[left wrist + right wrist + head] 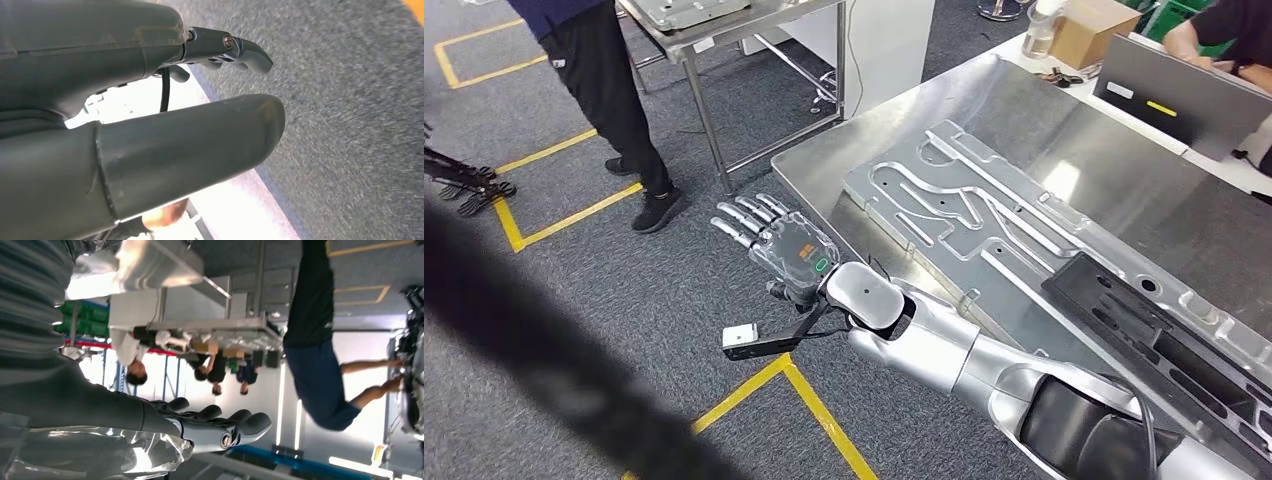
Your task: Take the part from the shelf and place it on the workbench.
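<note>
Stretching across my head view, the steel bench (pixel 1024 110) is the landmark I place everything by. On its top lies the part (pixel 984 225), a long grey metal plate with milled channels, flat and running along the bench toward me. Near the bench's far edge stands a cardboard box (pixel 1089 30). Off the bench's far left corner a person in dark trousers (pixel 609 90) stands on the grey carpet, beside yellow floor tape (pixel 554 215). My right hand (pixel 774 245) hangs over the floor just off the bench's near left edge, fingers stretched out and apart, holding nothing and clear of the part. My left hand (pixel 150 145) appears in its wrist view, and I cannot tell how its fingers are set.
</note>
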You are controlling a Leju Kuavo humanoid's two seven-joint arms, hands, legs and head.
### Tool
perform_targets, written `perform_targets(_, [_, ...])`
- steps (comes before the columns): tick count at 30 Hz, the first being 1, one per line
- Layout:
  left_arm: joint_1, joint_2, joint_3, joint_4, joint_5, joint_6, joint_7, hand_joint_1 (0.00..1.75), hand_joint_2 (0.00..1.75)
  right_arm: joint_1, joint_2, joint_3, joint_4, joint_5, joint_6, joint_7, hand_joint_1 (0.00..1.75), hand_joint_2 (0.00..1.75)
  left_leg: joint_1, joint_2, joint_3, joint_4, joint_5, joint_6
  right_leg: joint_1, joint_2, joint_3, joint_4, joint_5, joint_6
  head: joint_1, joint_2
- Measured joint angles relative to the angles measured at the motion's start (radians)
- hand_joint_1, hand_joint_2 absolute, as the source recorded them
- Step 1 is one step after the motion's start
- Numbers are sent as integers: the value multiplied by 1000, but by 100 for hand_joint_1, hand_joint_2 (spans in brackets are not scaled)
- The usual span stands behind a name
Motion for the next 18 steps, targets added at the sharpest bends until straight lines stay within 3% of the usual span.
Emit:
perform_targets(1, [1, 0, 0, 0, 0, 0, 0, 0, 0, 2, 0, 0, 5, -3, -1, 0, 0, 175, 1, 3, 20, -35, 19, -1, -1, -6, 0, 2, -2, 2, 0, 0])
perform_targets(2, [1, -1, 0, 0, 0, 0, 0, 0, 0, 4, 0, 0, 12, -6, -3, 0, 0, 175, -1, 22, 56, -102, 41, 1, -1, -17, 0, 6, -6, 6, 0, 0])
perform_targets(4, [1, -4, -1, 0, 2, 1, 0, 0, 0, 10, 2, 0, 37, -15, -11, -1, 0, 175, -7, 40, 125, -232, 86, 15, 4, -49, 2, 17, -19, 23, 1, 0])
perform_targets(5, [1, -6, -1, 0, 2, 2, 1, 0, 0, 13, 2, 0, 47, -17, -14, -1, 0, 175, -10, 42, 142, -265, 93, 25, 7, -63, 4, 21, -25, 32, 1, 0])
perform_targets(6, [2, -8, -1, 0, 3, 2, 1, 0, 0, 16, 3, 0, 55, -18, -15, -1, 0, 175, -9, 26, 142, -267, 96, 34, 6, -61, 5, 26, -32, 40, 2, 0])
perform_targets(8, [3, -10, -1, 0, 3, 2, 2, 0, 0, 18, 4, 0, 62, -21, -16, -1, 0, 175, -4, 9, 142, -271, 100, 45, -1, -14, -13, 72, -68, 50, 2, 0])
perform_targets(10, [0, -10, -1, 0, 4, 3, 3, 0, 0, 24, 3, 0, 71, -24, -17, -1, 0, 175, -3, -9, 140, -272, 103, 51, -5, 41, -67, 190, -132, 55, 2, 0])
perform_targets(12, [-1, -11, -1, 0, 5, 4, 3, 0, 0, 36, 2, 0, 83, -27, -17, -2, 0, 175, -4, -34, 138, -272, 104, 54, -5, 57, -122, 296, -166, 56, 2, 0])
perform_targets(13, [-1, -11, -1, 0, 5, 5, 4, 0, 0, 41, 1, 0, 88, -27, -17, -3, 0, 175, -4, -48, 138, -272, 105, 54, -5, 59, -128, 302, -154, 54, 2, 0])
perform_targets(15, [0, -12, -1, 0, 7, 7, 6, 0, 0, 45, 1, 0, 96, -28, -18, -8, 0, 175, -4, -74, 140, -271, 106, 52, -6, 74, -86, 203, -82, 48, 2, 0])
perform_targets(17, [-1, -16, -1, 0, 8, 8, 6, 0, 0, 45, 0, 0, 102, -29, -20, -13, 0, 175, -4, -98, 137, -269, 108, 45, -9, 124, -30, 77, -27, 43, 2, 0])
perform_targets(18, [-2, -17, -1, 0, 8, 9, 6, 0, 0, 46, 0, 0, 104, -30, -21, -14, 0, 175, -3, -110, 134, -269, 111, 40, -8, 142, -17, 44, -18, 41, 2, 0])
